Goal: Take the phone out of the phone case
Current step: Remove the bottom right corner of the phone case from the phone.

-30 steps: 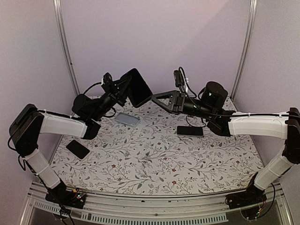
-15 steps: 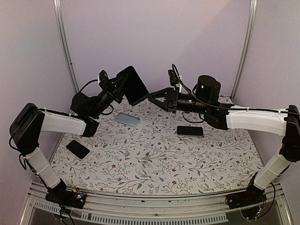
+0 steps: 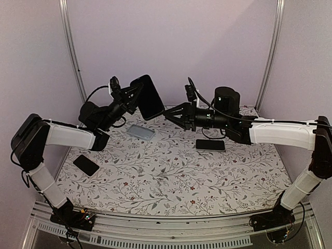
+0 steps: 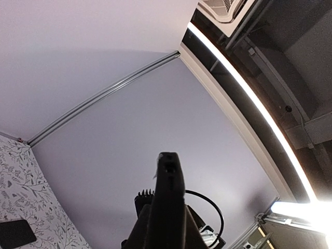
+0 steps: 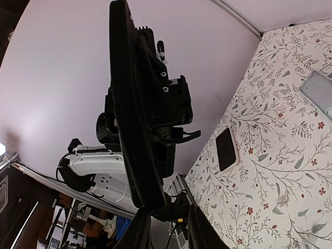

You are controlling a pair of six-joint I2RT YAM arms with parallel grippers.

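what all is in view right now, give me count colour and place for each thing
cased phone: one, black, held in the air over the far side of the table
black phones: two, black, flat on the table, one near the left edge, one right of centre
grey slab: one, grey, phone or case, flat on the table at the far left of centre
table: one, white cover with a floral print, fills the floor of the booth
left gripper: one, black, shut on the cased phone
right gripper: one, black, at the cased phone's lower corner, grip unclear
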